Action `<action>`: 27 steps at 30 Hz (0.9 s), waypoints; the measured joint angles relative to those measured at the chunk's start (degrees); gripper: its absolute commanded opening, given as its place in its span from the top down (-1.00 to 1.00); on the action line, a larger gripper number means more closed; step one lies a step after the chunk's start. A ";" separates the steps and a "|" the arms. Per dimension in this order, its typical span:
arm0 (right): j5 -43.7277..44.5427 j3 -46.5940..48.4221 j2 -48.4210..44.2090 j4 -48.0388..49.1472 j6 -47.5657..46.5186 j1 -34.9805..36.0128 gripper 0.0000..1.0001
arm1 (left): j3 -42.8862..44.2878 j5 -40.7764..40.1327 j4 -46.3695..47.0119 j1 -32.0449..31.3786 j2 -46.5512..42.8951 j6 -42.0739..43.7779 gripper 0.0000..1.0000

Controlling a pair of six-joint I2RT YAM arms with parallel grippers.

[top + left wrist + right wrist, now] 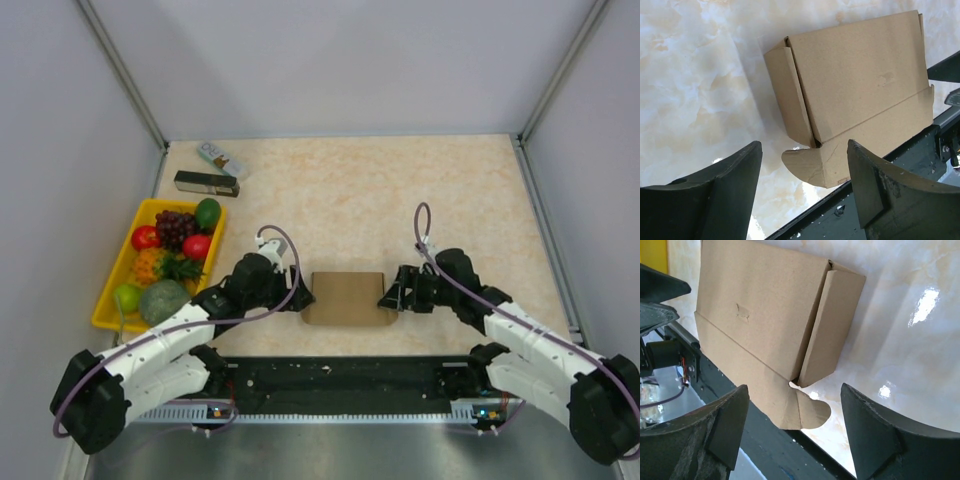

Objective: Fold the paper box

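Observation:
The paper box (346,297) is a brown cardboard carton, folded into a flat rectangular shape, lying on the table near its front edge between my two grippers. My left gripper (304,297) is open just left of the box, holding nothing. In the left wrist view the box (855,85) lies ahead of the spread fingers (730,190), with a rounded tab sticking out at its near corner. My right gripper (387,296) is open just right of the box, holding nothing. In the right wrist view the box (765,310) shows a side flap and a rounded tab (812,412) between the fingers (870,430).
A yellow tray (115,277) of toy fruit stands at the left. A slim black box (206,183) and a small white printed packet (221,158) lie at the back left. A black rail (340,375) runs along the table's front edge, right by the box.

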 measured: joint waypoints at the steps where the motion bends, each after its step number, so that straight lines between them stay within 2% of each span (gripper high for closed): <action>1: 0.24 0.00 -0.94 -0.59 -0.57 0.00 -0.53 | 0.00 0.02 0.02 0.02 0.28 0.02 -0.52; 4: 0.52 0.00 -2.16 -0.61 -1.64 0.00 -0.49 | 0.55 0.04 0.63 0.09 2.32 0.04 -0.48; 8: 0.35 -0.02 2.38 1.68 -1.99 -0.11 -0.33 | 1.03 -0.02 2.62 0.17 6.60 0.17 -0.33; 9: 0.09 -0.02 3.80 2.51 -1.90 -0.22 -0.21 | 1.03 -0.04 2.99 0.24 7.61 0.26 -0.18; 11: -0.31 -0.02 6.19 4.72 -1.99 -0.48 -0.03 | 1.03 0.02 4.00 0.24 9.33 0.31 -0.05; 12: -0.42 -0.02 7.04 5.60 -2.21 -0.63 0.11 | 1.03 0.02 4.42 0.28 9.94 0.39 0.08; 20: -2.19 -0.07 9.31 9.46 -3.26 -0.85 0.65 | 1.05 3.78 9.77 0.28 13.05 0.17 0.50; 21: -2.14 -0.17 9.44 9.94 -3.30 -0.90 0.83 | 1.01 4.17 10.47 0.28 13.57 0.02 0.55; 22: -2.23 -0.66 9.81 10.86 -3.17 -1.01 0.92 | 0.76 4.50 11.45 0.48 13.99 -0.15 0.59; 23: -2.82 -1.20 10.23 11.93 -2.67 -1.29 1.00 | 0.39 4.72 12.28 0.74 14.21 -0.50 0.72; 27: -5.01 -3.15 12.63 17.73 0.02 -2.62 1.00 | -1.33 4.57 15.78 1.53 14.69 -1.66 0.98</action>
